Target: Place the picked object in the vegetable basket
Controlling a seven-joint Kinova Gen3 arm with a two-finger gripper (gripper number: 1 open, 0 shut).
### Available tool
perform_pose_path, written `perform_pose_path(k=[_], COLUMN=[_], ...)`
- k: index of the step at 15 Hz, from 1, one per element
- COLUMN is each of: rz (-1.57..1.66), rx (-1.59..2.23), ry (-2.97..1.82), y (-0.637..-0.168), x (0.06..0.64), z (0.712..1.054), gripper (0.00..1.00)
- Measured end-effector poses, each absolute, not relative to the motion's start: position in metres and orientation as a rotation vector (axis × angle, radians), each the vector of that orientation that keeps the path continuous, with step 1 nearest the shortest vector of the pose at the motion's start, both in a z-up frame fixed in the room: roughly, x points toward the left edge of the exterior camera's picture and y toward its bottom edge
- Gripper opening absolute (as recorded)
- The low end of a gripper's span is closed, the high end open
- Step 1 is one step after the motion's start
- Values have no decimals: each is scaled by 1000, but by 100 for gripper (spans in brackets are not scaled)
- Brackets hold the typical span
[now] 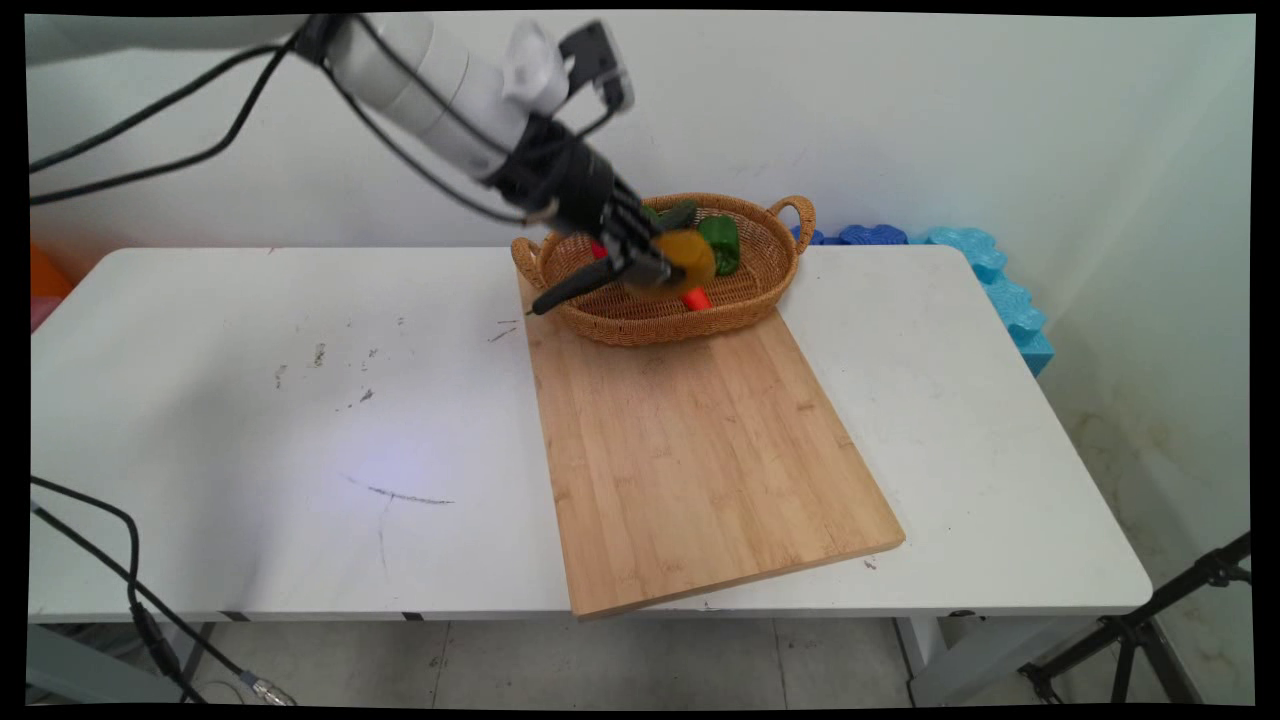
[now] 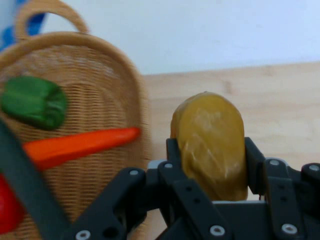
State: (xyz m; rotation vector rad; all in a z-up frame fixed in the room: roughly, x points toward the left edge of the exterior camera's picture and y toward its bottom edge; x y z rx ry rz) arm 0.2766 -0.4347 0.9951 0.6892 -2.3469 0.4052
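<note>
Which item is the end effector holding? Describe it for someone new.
Find the wicker basket at the far end of the wooden board. The end effector above it grips a yellow-brown potato, dull and rounded, unlike the green pepper and orange carrot.

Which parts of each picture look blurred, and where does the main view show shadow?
Main view: the gripper and the yellow-brown potato it clamps are smeared, while the cutting board is sharp; the wicker basket casts a faint shadow on the board. Hand view: the potato is fairly sharp; the basket, green pepper and carrot are soft.
</note>
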Motion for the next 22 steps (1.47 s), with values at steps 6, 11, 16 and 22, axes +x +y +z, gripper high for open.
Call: perform_pose_path(k=[6,11,16,22], rz=[518,581,554,479], rx=[824,920,983,1010], ry=[-2308,-2316,-2336,-2353], y=[-490,-530,-557,-572], x=[291,299,292,278], z=[1007,992,962,930], gripper=[0,0,0,0])
